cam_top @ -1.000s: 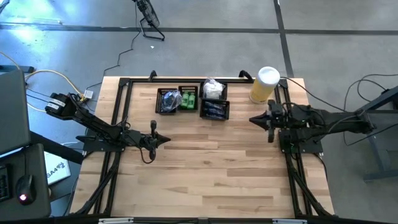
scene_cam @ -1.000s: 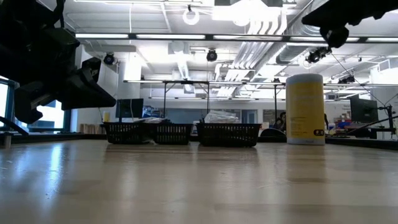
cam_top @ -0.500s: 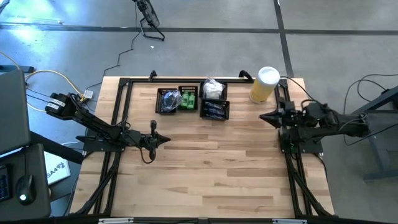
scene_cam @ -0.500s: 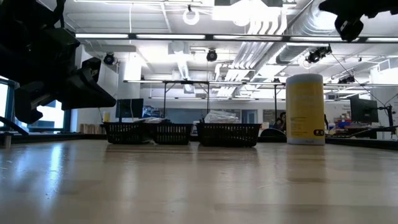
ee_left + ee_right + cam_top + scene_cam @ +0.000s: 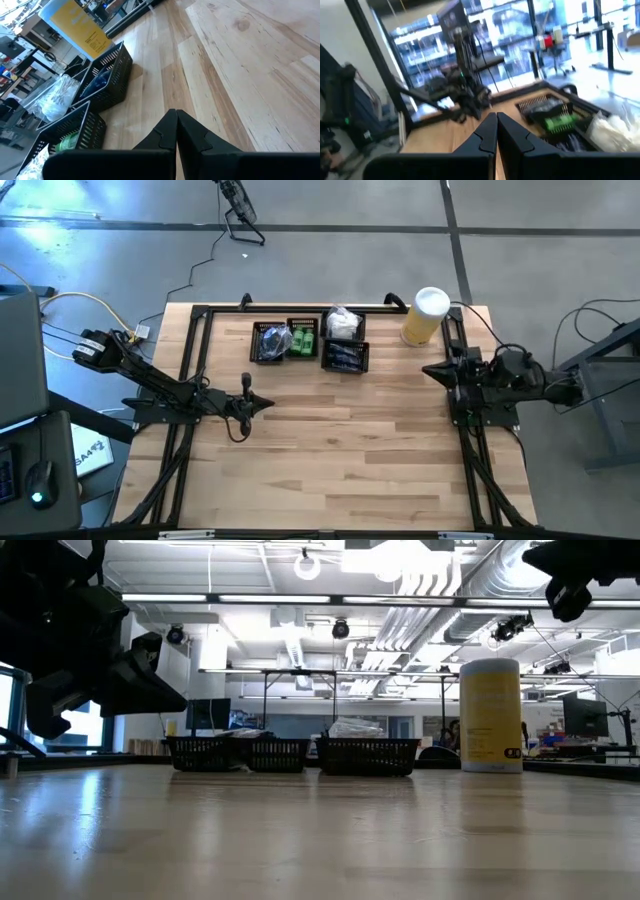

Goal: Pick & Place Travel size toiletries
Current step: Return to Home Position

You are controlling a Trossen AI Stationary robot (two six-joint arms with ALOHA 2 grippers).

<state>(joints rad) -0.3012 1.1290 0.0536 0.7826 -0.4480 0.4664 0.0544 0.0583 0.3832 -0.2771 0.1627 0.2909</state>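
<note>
The travel size toiletries lie in black mesh trays at the table's far side: green bottles, white crinkly sachets and dark packets. The wrist views show the same items: green bottles, white sachets. My left gripper hovers shut over the table's left middle, empty. My right gripper is shut and empty, high near the right edge, pointing level toward the left.
A tall yellow cylinder with a white lid stands at the far right, just beyond my right gripper. Black frame rails run along the table's left, right and far edges. Bare wood fills the middle and near half.
My right gripper has drawn back toward the table's right edge, rising slightly, its arm folding up; it stays shut and empty. The left arm and the trays have kept still.
</note>
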